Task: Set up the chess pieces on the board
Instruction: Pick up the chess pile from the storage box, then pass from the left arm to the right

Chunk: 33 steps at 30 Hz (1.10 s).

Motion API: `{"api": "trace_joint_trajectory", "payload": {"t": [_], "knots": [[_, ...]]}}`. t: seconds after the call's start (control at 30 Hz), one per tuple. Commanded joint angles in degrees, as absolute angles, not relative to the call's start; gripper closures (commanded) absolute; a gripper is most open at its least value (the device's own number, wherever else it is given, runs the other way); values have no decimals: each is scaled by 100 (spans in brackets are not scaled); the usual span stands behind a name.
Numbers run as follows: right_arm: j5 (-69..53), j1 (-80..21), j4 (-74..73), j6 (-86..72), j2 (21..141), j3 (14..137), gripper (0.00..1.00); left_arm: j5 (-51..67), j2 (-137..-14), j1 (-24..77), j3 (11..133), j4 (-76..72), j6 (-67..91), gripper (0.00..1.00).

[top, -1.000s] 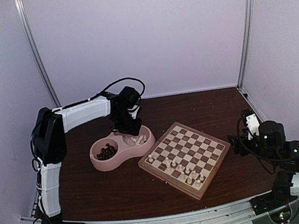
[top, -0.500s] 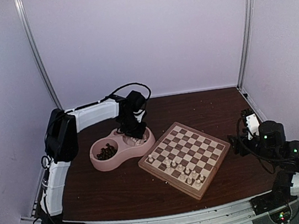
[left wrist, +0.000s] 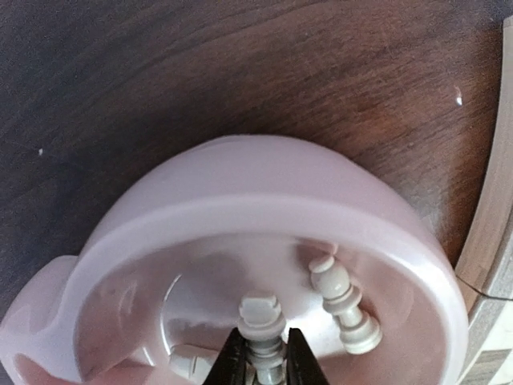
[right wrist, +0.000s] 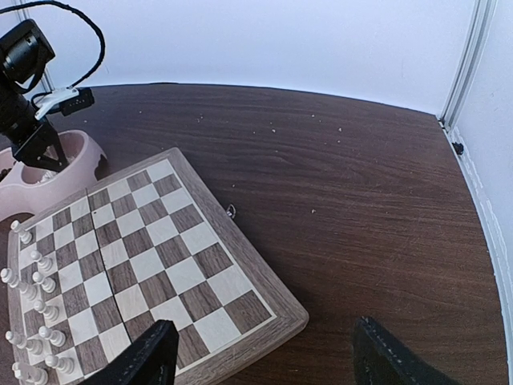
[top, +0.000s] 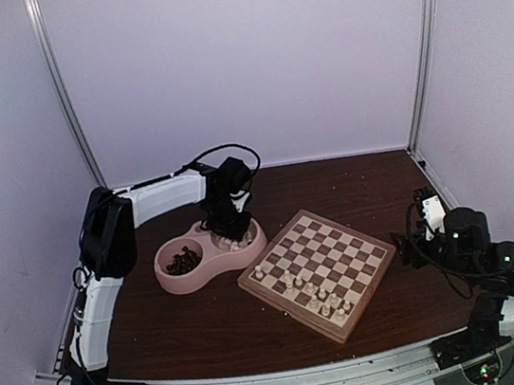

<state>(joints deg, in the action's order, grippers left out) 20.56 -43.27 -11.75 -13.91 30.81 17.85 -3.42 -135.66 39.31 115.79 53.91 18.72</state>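
Left gripper [left wrist: 262, 361], at the bottom centre of the left wrist view, has its jaws drawn narrow on the neck of a cream piece [left wrist: 260, 314] inside the pink dish [left wrist: 264, 210]. Right gripper [right wrist: 264, 337] stands wide and holds nothing, raised above the desk [left wrist: 240, 72] beside the board [top: 351, 251].

Location of task items: a second cream piece [left wrist: 343, 306] lies on its side just beside the held one. Further cream pieces [top: 309, 290] stand along the board's lower-left edge in the top view. Dark pieces [top: 183, 259] fill the dish's other bowl.

Risks, as judged:
- Only the fingertips bear on a turned, rounded stem, so the piece may pivot or slip out on lifting.
- The neighbouring piece is close enough to be nudged or dragged.
- At placement, a tilted piece may topple or knock those already standing on the board.

Markings: no brand, label or legible writing is visible in any view.
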Motion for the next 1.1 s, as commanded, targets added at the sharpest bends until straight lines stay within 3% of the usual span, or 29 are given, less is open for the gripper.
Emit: {"api": "trace_joint_trajectory", "payload": {"t": [0.0,0.2,0.43,0.67,0.9,1.07], "knots": [[2161,-4330,-1064,-1449,3132,1853,23,-508,-12708,3894,11389,5282,1828,85],[2158,-4327,-1051,-1450,3219,1872,23,-264,-11507,3902,10443,4551,1789,85],[1934,-4332,-983,-1394,3390,1920,22,832,-10206,3911,8846,2981,1747,85],[1650,-4328,-1105,-1308,3697,2186,21,1066,-9900,3901,8708,2960,1875,85],[91,-4327,-916,-1288,4203,2853,23,1994,-9867,3902,8838,2950,2001,85],[-1453,-4339,-342,-1707,5272,3643,28,2736,-9894,3902,9084,3020,2140,84]]}}
